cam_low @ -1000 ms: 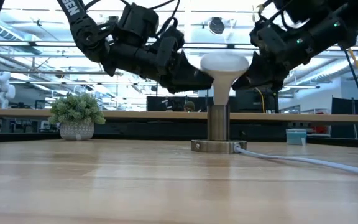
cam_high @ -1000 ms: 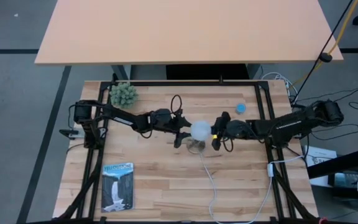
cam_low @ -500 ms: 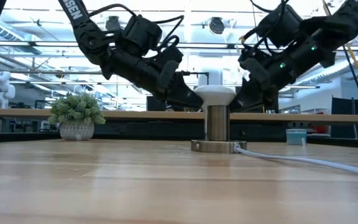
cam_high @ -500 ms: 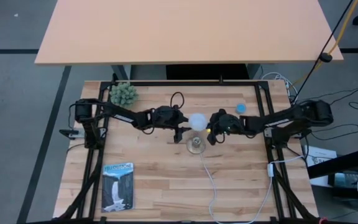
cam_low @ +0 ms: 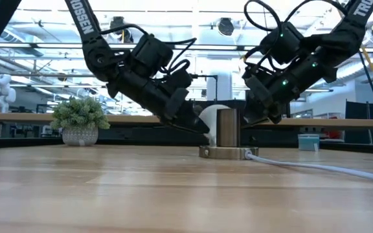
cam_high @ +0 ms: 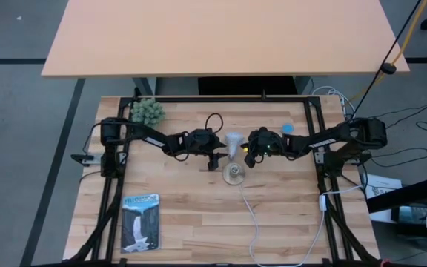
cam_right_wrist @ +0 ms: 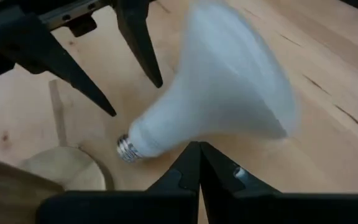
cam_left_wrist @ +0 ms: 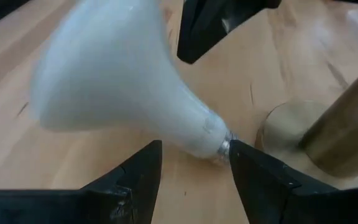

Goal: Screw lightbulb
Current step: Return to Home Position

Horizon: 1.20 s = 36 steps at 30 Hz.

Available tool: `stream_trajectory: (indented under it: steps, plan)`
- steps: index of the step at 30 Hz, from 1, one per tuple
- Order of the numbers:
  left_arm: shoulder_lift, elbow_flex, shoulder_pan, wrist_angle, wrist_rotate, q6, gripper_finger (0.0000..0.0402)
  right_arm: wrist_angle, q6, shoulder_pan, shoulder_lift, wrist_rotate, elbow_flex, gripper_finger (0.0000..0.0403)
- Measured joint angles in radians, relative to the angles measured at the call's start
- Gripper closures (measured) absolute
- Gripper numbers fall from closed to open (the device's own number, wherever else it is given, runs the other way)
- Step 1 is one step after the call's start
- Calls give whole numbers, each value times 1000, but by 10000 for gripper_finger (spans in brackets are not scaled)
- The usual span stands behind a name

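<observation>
Hovering low at left, left gripper (cam_left_wrist: 194,145): fingers (cam_left_wrist: 138,174) spread wide, gripping nothing, bulb's screw base just past their tips | lightbulb (cam_high: 233,142): on its side on the wooden table (cam_high: 176,215), between both grippers, out of the brass socket (cam_high: 233,173) just beside it | right gripper (cam_right_wrist: 197,148): fingers (cam_right_wrist: 182,180) pressed together, empty, tips near the bulb.

The lightbulb (cam_high: 233,141) has come off the lamp (cam_high: 233,173) and now lies sideways behind it.
</observation>
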State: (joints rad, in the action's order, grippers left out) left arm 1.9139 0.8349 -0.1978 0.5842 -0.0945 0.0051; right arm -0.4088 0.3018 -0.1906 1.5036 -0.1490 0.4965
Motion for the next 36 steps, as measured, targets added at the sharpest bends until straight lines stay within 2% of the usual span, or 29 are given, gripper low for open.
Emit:
stream_trajectory:
  steps: [5, 9, 12, 18, 23, 27, 32, 36]
  plan:
    - [4, 0, 0, -6, 23, 2, 209, 9, -9, -21, -11, 2, 0, 403]
    - [-26, 0, -7, -35, 26, -10, 209, 75, -25, -22, -73, 4, 0, 403]
    - [-87, 0, -9, -110, 25, -47, 209, 173, -26, -22, -175, 38, 0, 403]
    - [-265, 0, 4, -384, -1, -106, 209, 427, 46, 6, -425, 131, 0, 403]
    - [-407, 0, 45, -565, -2, -91, 209, 656, 150, 56, -593, 130, 0, 403]
    - [-501, -9, 102, -666, 14, -75, 209, 831, 267, 95, -672, 129, 0, 403]
    - [-631, -128, 174, -700, 40, -104, 209, 959, 344, 150, -700, 126, 0, 403]
    - [-765, -274, 217, -672, 87, -154, 209, 964, 298, 188, -696, 121, 0, 403]
